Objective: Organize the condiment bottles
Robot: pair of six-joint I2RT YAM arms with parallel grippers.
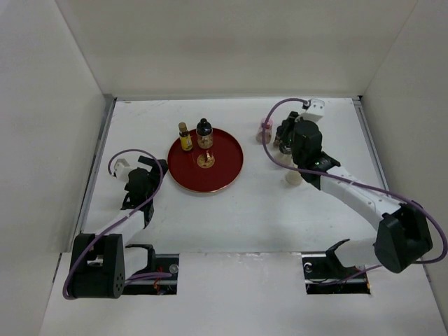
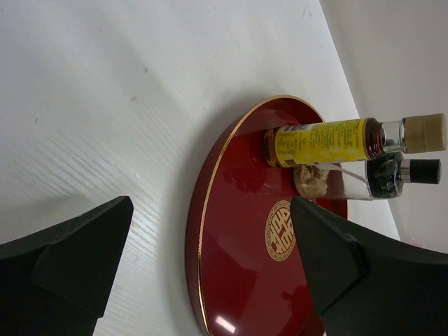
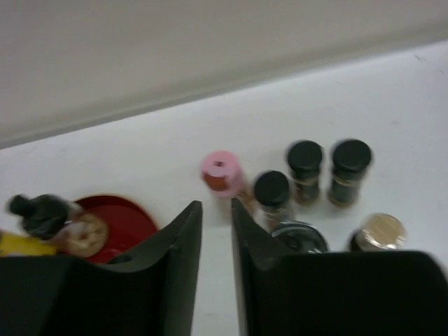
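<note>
Right gripper (image 3: 217,210) above the far, right-hand part of the table (image 1: 231,217), jaws drawn to a narrow slot, nothing between them. Left gripper (image 2: 211,204) spread wide and empty, just beside the left rim of the red tray (image 2: 231,294). Two of the condiment bottles upright on the far side of the tray: yellow-labelled bottle (image 2: 325,142) with cream cap, and just beside it a clear jar (image 2: 350,180) with black cap. Remainder clustered off the tray, on the table ahead of the right gripper: pink-capped bottle (image 3: 218,171) nearest the tray; three black-capped bottles (image 3: 306,164) in a loose group to its right; closer to the wrist, dark-lidded jar (image 3: 299,238) and pale-lidded jar (image 3: 378,231), both blurred and partly hidden by the fingers.

Handling, by judgement only: small glass vessels, rigid and light, smooth-walled and therefore apt to slip in a weak pinch; breakable if knocked over; tall for their footprint, hence easily toppled by a passing finger. Best taken around the body just below the cap, jaws square to the wall and opened wider than at present before any descent. Pink-capped bottle the most exposed, with free table on its tray side; black-capped bottles closely spaced, with some risk of nudging a neighbour.
</note>
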